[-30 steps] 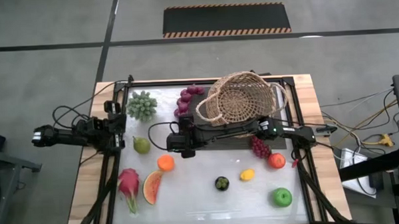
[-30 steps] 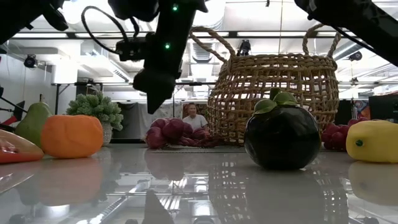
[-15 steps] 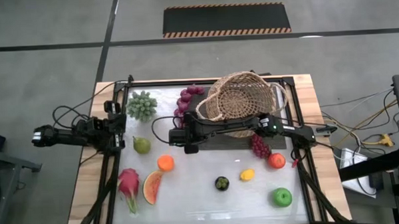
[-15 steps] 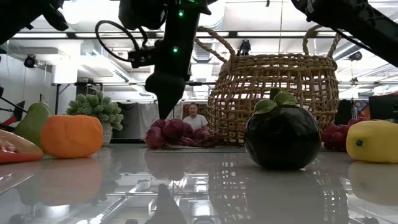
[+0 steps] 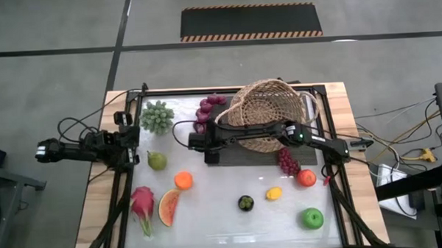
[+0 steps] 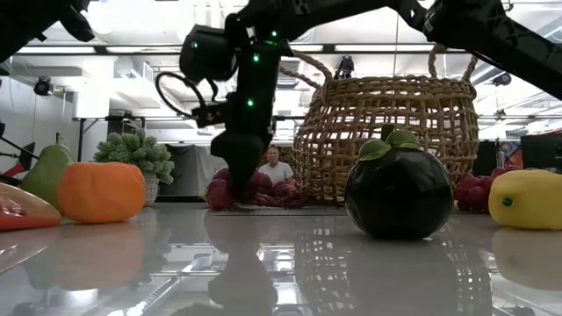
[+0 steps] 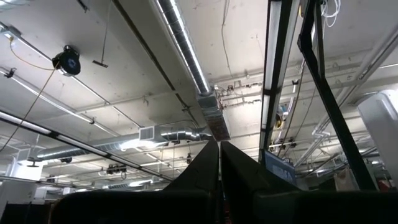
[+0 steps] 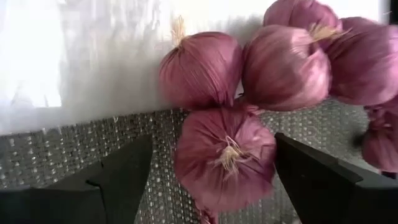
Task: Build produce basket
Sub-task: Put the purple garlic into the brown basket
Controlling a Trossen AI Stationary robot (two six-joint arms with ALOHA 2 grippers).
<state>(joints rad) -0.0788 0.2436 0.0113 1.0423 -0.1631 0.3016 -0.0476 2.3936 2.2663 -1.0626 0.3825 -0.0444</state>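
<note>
Across the white tabletop, the woven wicker basket sits toward one o'clock, upright so its round mouth faces up, probably for easier loading. Right arm reaches past it to eleven o'clock, its right claw spread wide and released around a papery purple bulb of the purple bunch, apparently lining up a grasp. Left claw rests clenched at nine o'clock, idle. Remaining produce lies scattered: spiky pink dragon fruit, smooth green apple.
</note>
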